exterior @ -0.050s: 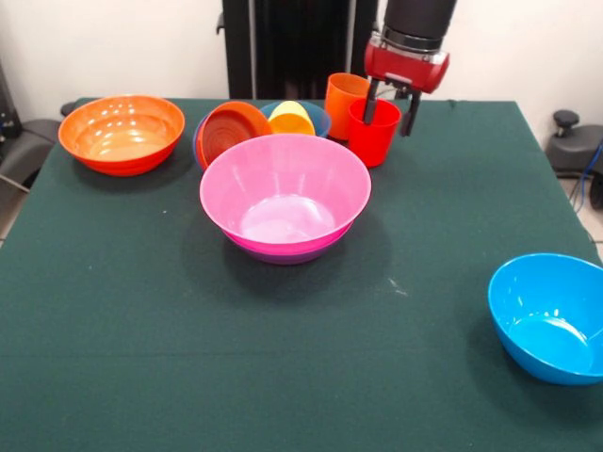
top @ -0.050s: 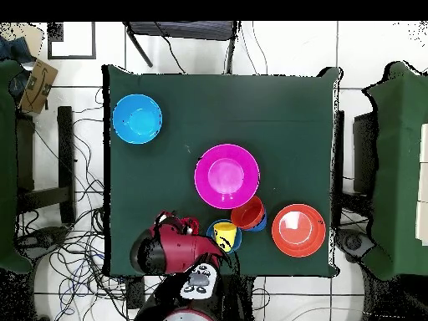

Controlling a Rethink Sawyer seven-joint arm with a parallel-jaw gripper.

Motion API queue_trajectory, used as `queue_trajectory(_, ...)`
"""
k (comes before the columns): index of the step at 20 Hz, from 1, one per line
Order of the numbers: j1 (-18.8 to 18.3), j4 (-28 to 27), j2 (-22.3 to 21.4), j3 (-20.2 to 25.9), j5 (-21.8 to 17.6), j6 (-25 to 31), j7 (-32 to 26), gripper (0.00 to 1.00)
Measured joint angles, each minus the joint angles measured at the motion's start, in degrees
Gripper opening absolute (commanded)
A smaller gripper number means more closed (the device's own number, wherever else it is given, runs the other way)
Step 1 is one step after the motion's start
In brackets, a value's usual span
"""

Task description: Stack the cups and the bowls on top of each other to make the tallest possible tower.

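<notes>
While the claw (exterior @ -0.050s: 390,102) straddles the glossy red cup's (exterior @ -0.050s: 373,133) rim, fingers apart, the pink bowl (exterior @ -0.050s: 285,193) sits upright.

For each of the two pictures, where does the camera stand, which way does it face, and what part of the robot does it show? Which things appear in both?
Front view: it stands across the table, faces the robot, and shows the wrist and end effector with fingers straddling the red cup's rim.
Overhead view: it sits above, looks straight down at the green table, and shows the red arm covering the cups.
Shared: the large pink bowl, the bright blue bowl and the large orange bowl.
</notes>
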Motion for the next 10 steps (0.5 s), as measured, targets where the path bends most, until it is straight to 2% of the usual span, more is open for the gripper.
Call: queue_trajectory(10,4.1,0.7,0.7,-0.1,0.7,0.0,0.0,1.00)
